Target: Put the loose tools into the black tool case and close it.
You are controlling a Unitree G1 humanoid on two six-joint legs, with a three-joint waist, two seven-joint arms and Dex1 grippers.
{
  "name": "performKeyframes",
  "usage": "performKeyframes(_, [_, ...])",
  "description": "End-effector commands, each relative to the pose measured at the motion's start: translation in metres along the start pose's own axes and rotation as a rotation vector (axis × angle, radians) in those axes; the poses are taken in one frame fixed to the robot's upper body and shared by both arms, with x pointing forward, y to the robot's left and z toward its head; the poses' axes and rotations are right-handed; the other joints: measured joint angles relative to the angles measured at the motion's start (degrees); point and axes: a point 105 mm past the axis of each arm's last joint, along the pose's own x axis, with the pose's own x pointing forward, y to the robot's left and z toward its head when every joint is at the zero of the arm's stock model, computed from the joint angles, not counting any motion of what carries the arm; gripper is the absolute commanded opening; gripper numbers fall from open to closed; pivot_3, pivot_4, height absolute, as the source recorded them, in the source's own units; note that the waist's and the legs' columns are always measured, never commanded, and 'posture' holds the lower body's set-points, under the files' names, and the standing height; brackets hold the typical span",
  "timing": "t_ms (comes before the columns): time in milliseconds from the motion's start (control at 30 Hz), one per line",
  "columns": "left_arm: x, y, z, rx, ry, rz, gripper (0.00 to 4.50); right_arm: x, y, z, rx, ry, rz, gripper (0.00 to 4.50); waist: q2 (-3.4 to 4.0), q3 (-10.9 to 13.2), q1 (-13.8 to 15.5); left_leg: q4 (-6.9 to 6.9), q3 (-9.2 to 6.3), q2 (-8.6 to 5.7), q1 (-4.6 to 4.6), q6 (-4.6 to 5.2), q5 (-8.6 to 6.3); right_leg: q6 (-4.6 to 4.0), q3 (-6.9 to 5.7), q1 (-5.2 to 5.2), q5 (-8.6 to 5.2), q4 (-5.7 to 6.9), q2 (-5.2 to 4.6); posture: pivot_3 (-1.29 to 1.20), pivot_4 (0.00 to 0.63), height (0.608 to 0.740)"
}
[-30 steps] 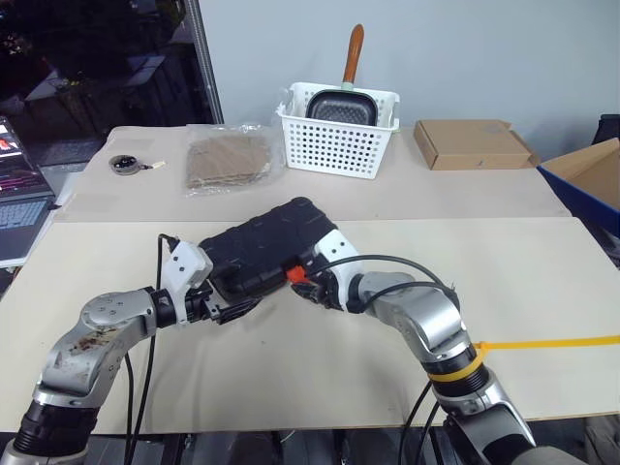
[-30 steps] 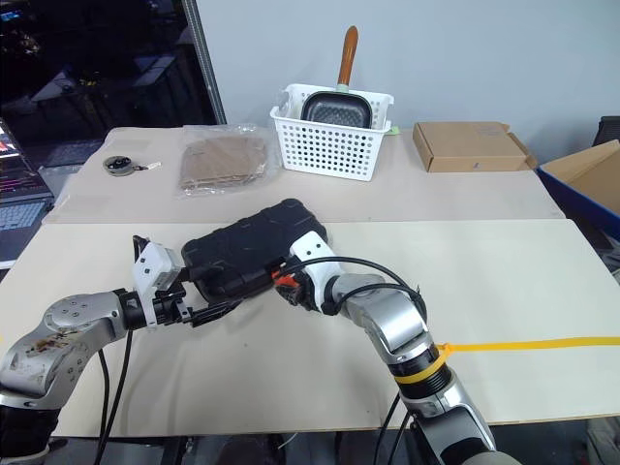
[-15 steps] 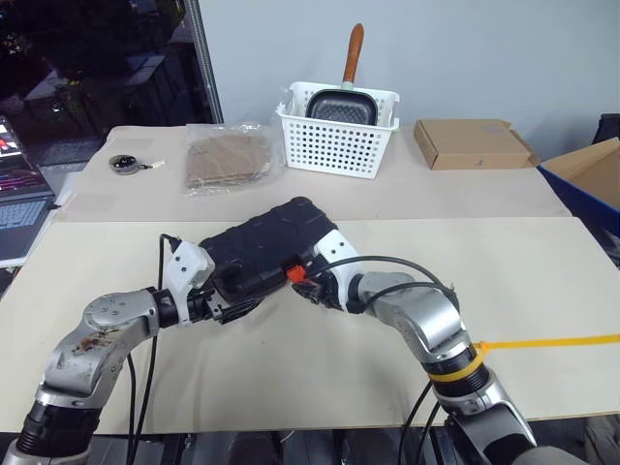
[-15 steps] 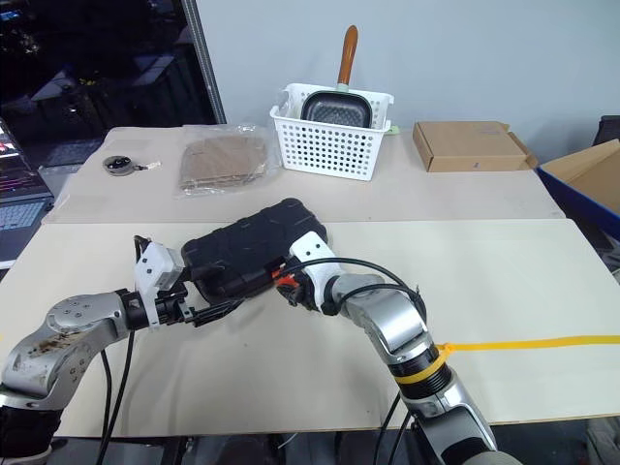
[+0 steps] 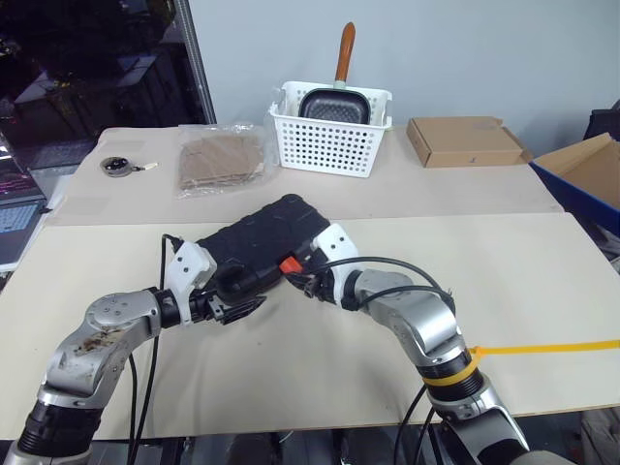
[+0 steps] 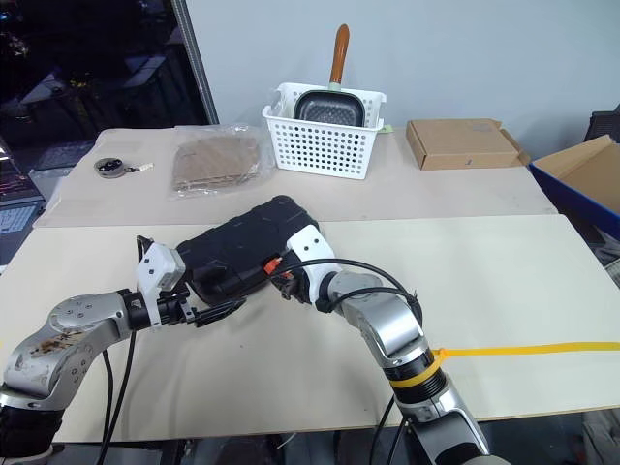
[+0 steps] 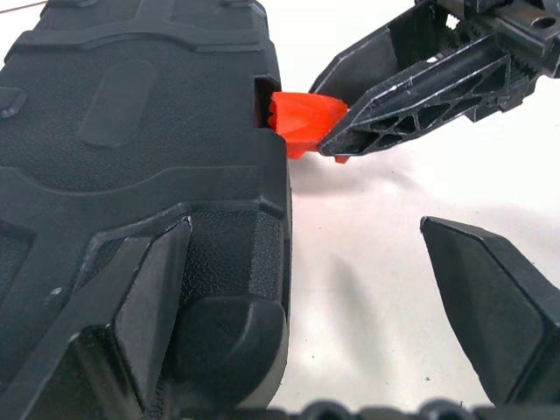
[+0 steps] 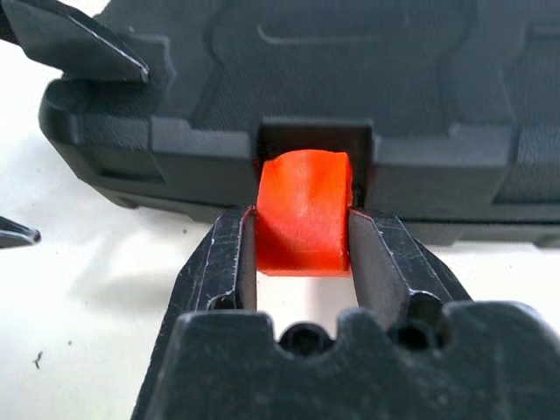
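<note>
Black tool case (image 5: 262, 244) closed on bench (image 5: 542, 281); right gripper (image 8: 302, 229) pinching orange latch (image 8: 304, 208); left gripper (image 7: 341, 289) fingers spread at case corner

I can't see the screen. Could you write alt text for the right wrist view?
The right gripper has its two black fingers closed on the small orange latch at the front edge of the closed black tool case, which lies on a pale table. A black fingertip of the left gripper pokes in at the case's corner.
</note>
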Motion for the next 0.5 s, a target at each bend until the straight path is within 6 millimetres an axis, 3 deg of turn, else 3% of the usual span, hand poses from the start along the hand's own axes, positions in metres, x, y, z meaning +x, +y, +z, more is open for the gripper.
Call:
performKeyframes(33, [0.003, -0.004, -0.005, -0.011, 0.022, -0.014, 4.50, 0.001, 0.002, 0.022, -0.043, -0.123, 0.010, 1.75, 0.00, 0.0, 0.0, 0.00, 0.00, 0.00, 0.00, 0.00, 0.00, 0.00, 0.00, 0.00, 0.00, 0.00, 0.00, 0.00, 0.150, 0.740])
performKeyframes(267, [0.005, -0.005, -0.007, -0.016, 0.023, -0.012, 4.50, 0.011, -0.006, 0.003, -0.038, -0.097, 0.001, 1.75, 0.00, 0.0, -0.2, 0.00, 0.02, 0.00, 0.06, 0.00, 0.00, 0.00, 0.04, 0.01, 0.00, 0.04, 0.02, 0.00, 0.150, 0.740])
performKeyframes(367, [0.005, -0.005, -0.007, -0.020, 0.022, -0.009, 4.50, 0.012, -0.009, -0.003, -0.048, -0.093, -0.005, 2.44, 0.00, 0.0, -0.2, 0.00, 0.02, 0.00, 0.08, -0.01, 0.01, 0.00, 0.05, 0.02, 0.00, 0.08, 0.01, 0.00, 0.150, 0.740])
performKeyframes(467, [0.005, -0.004, -0.007, -0.024, 0.019, -0.003, 4.50, 0.007, -0.011, -0.004, -0.045, -0.089, 0.006, 3.47, 0.00, 0.0, -0.1, 0.00, 0.01, 0.00, 0.08, -0.02, 0.01, 0.00, 0.04, 0.02, 0.00, 0.08, 0.01, 0.00, 0.150, 0.740])
performKeyframes(500, [0.005, -0.004, -0.007, -0.026, 0.017, -0.001, 4.50, 0.003, -0.013, -0.002, -0.046, -0.091, 0.009, 3.47, 0.00, 0.0, -0.1, 0.00, 0.02, 0.00, 0.07, -0.02, 0.01, 0.00, 0.04, 0.02, 0.00, 0.07, 0.00, 0.00, 0.150, 0.740])
